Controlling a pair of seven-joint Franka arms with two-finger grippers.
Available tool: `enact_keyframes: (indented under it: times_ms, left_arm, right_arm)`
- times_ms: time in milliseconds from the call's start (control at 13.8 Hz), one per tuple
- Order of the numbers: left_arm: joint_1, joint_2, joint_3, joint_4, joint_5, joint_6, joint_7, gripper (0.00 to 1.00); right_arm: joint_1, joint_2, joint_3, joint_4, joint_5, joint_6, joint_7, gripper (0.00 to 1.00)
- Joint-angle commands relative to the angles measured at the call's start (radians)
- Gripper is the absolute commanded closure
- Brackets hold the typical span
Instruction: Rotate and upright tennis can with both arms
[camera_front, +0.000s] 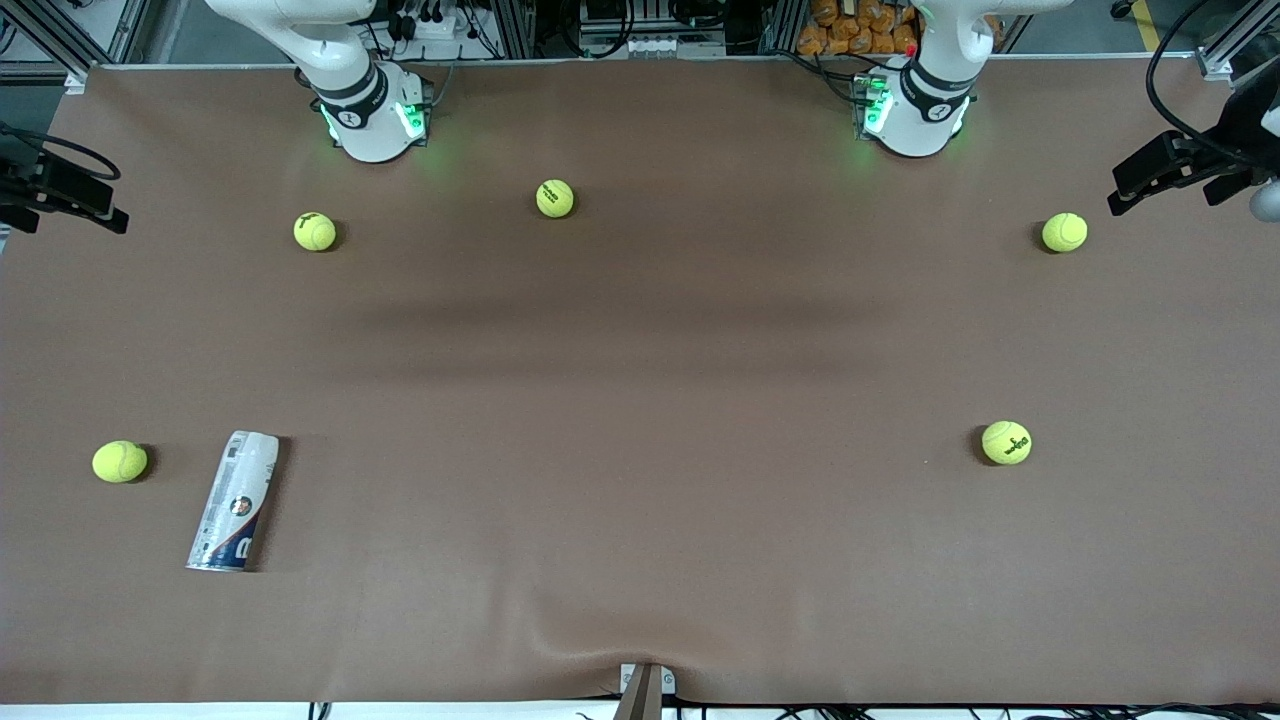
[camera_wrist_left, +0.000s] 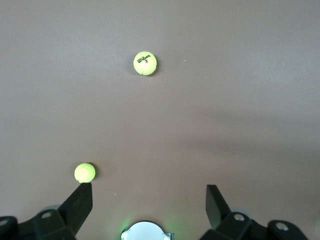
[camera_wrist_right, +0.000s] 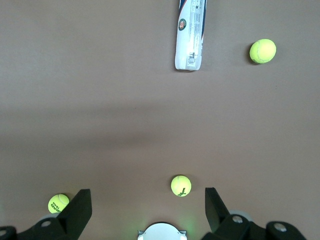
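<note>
The tennis can (camera_front: 235, 502) lies on its side on the brown table, near the front camera toward the right arm's end. It also shows in the right wrist view (camera_wrist_right: 190, 35), far from the fingers. My right gripper (camera_wrist_right: 147, 200) is open and empty, high above its own base (camera_front: 375, 115). My left gripper (camera_wrist_left: 148, 197) is open and empty, high above its base (camera_front: 915, 110). Both grippers show in the front view. The can is out of the left wrist view.
Several yellow-green tennis balls lie scattered: one beside the can (camera_front: 120, 461), two near the right arm's base (camera_front: 315, 231) (camera_front: 555, 198), and two toward the left arm's end (camera_front: 1064, 232) (camera_front: 1006, 442). My black grippers hang over both table ends.
</note>
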Motion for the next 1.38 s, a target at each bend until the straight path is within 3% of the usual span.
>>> enact_keyframes:
  times_ms: [0,1306]
  left_arm:
    - [0.005,0.007,-0.001,0.024,-0.007,-0.015,0.016,0.0]
    - [0.005,0.038,-0.001,0.006,-0.002,-0.015,0.032,0.0]
  right_arm:
    - [0.014,-0.006,0.002,-0.009,-0.018,0.009,-0.011,0.0]
    - [0.02,0.036,0.002,-0.01,-0.021,0.021,-0.01,0.0]
